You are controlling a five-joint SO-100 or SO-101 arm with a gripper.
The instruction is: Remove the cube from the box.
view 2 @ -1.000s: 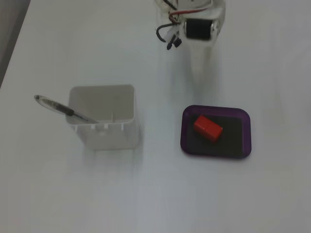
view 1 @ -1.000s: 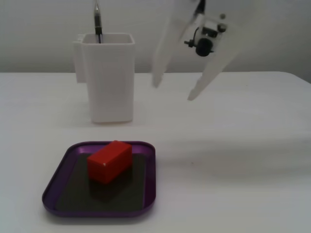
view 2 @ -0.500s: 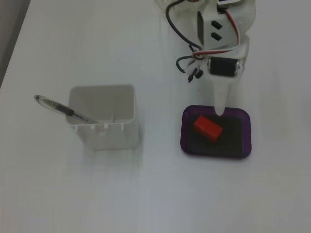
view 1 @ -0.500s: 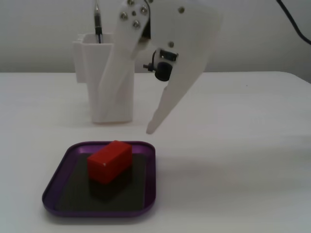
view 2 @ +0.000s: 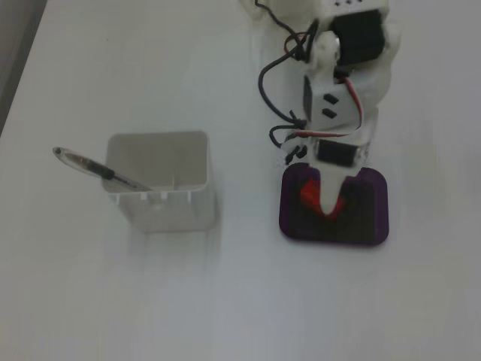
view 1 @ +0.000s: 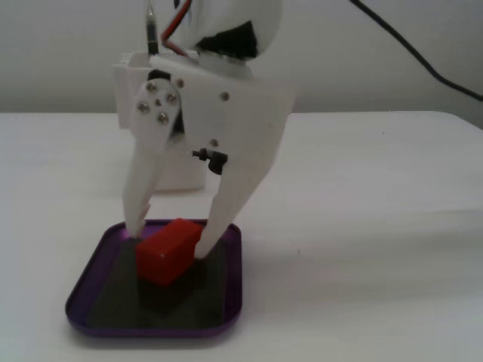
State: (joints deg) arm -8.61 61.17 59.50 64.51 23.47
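Observation:
The red cube [view 1: 167, 255] is inside the shallow purple box [view 1: 84, 290], near its far edge and a little tilted. My white gripper [view 1: 170, 241] comes down from above. Its two fingers press the cube's left and right sides, so it is shut on the cube. I cannot tell whether the cube rests on the box's black bottom or hangs just above it. In the fixed view from above, the gripper [view 2: 328, 204] covers most of the cube [view 2: 308, 195], and the box [view 2: 376, 226] lies under it.
A tall white square container [view 2: 161, 180] holding a pen [view 2: 90, 167] stands left of the box in the fixed view from above, and shows behind the arm in the fixed view from the front [view 1: 181, 172]. A black cable [view 1: 423, 60] runs at the upper right.

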